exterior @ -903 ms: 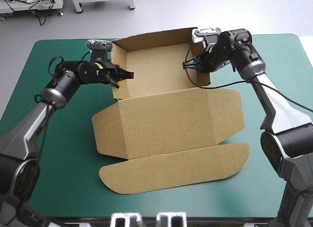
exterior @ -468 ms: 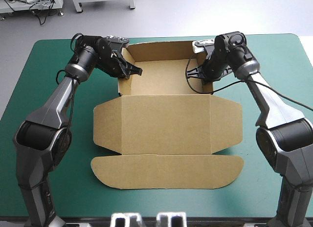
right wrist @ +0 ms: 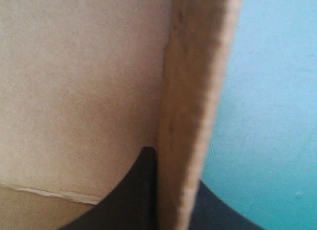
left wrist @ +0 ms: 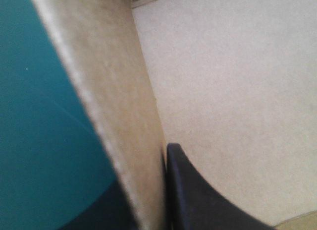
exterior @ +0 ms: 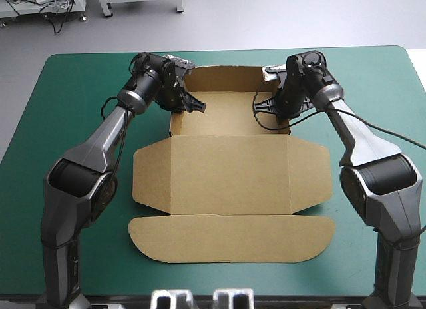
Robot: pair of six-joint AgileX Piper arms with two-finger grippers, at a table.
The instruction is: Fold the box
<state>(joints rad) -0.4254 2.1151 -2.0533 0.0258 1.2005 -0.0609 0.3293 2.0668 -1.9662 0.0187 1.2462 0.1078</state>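
The brown box (exterior: 226,172) lies mid-table as an open tray with its lid and curved front flap flat toward the near edge. My left gripper (exterior: 193,104) sits at the tray's left wall. In the left wrist view that wall (left wrist: 114,101) stands between my gripper's (left wrist: 148,190) black fingers (left wrist: 198,195), one inside the tray and one outside over the teal-green cover. My right gripper (exterior: 276,108) sits at the tray's right wall. The right wrist view shows this wall (right wrist: 198,91) pinched the same way in the gripper (right wrist: 173,190), one finger (right wrist: 133,190) inside.
The teal-green cover (exterior: 73,89) shows on both sides of the box and along the near edge. The lid's side flaps (exterior: 309,169) reach outward past the tray's width. A black cable loops inside the tray by the right wall.
The box, skewed earlier, now lies square to the table. My left gripper has turned and shifted slightly at the left wall. The right gripper stayed on the right wall, shifting slightly.
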